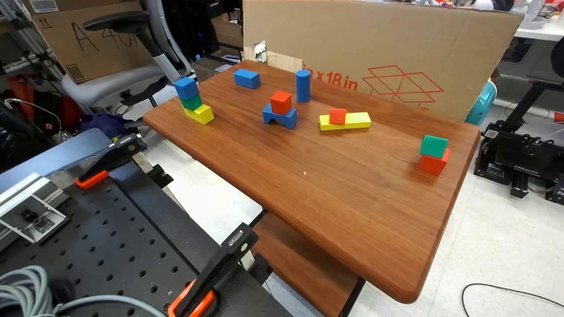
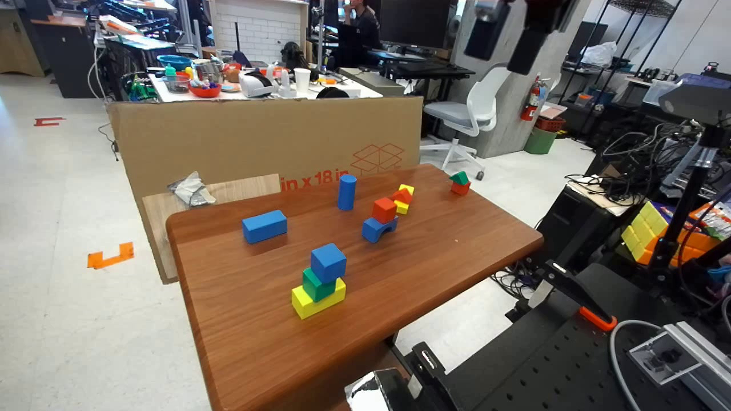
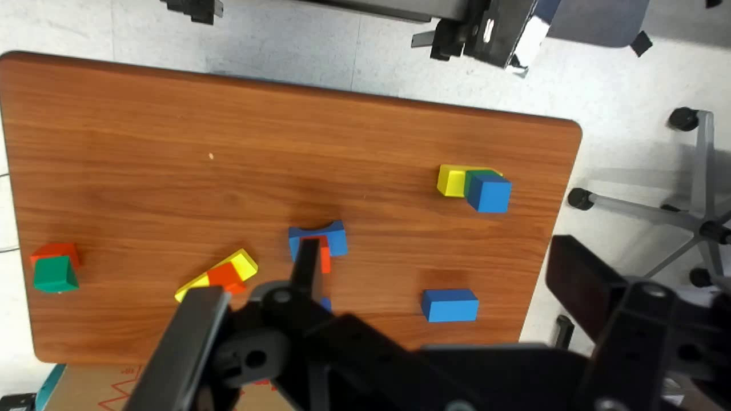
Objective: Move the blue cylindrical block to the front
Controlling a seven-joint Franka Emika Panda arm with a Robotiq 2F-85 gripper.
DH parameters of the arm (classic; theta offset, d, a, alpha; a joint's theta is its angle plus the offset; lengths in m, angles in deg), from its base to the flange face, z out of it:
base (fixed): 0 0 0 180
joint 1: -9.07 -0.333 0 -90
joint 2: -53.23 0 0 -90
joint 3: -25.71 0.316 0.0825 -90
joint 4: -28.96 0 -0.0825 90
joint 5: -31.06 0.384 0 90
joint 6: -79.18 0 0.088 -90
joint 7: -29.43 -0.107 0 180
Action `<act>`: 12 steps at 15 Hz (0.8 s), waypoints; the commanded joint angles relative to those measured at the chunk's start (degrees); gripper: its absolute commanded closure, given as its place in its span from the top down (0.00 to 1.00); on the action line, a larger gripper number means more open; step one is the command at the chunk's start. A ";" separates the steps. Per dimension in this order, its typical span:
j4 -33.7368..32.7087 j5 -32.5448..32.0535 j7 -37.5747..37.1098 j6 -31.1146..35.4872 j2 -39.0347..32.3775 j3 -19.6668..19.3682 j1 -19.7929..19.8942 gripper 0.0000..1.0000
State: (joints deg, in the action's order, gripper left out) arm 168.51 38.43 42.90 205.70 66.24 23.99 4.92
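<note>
The blue cylindrical block [image 1: 303,86] stands upright near the table's edge by the cardboard in both exterior views [image 2: 346,193]. In the wrist view only a sliver of the blue cylindrical block [image 3: 326,304] shows, the rest hidden behind a gripper finger. My gripper [image 3: 434,238] is open and empty, its fingers spread wide high above the table. In an exterior view the gripper [image 2: 505,56] shows at the top edge, well above the table and apart from every block. It does not show in the remaining exterior view.
Near the cylinder are a red cube on a blue arch [image 1: 282,115], a lying blue block [image 1: 247,79] and a yellow bar with a red block [image 1: 358,120]. A blue-green-yellow stack [image 2: 328,264] and a green-on-red stack [image 1: 434,146] stand towards the table's ends. Cardboard [image 1: 383,48] borders the table.
</note>
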 commanded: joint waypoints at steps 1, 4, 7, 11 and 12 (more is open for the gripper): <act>-10.29 -1.24 -1.06 1.51 -11.30 1.30 0.29 1.00; -16.59 -2.04 -2.08 3.57 -18.42 2.19 0.49 1.00; -22.08 -2.98 -3.67 5.70 -24.68 2.77 0.52 1.00; -28.11 -5.41 -6.73 5.77 -31.52 2.77 0.45 1.00; -29.52 -6.22 -7.56 5.52 -33.16 2.67 0.37 1.00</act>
State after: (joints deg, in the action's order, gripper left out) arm 144.32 34.70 38.23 211.31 38.28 26.21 4.93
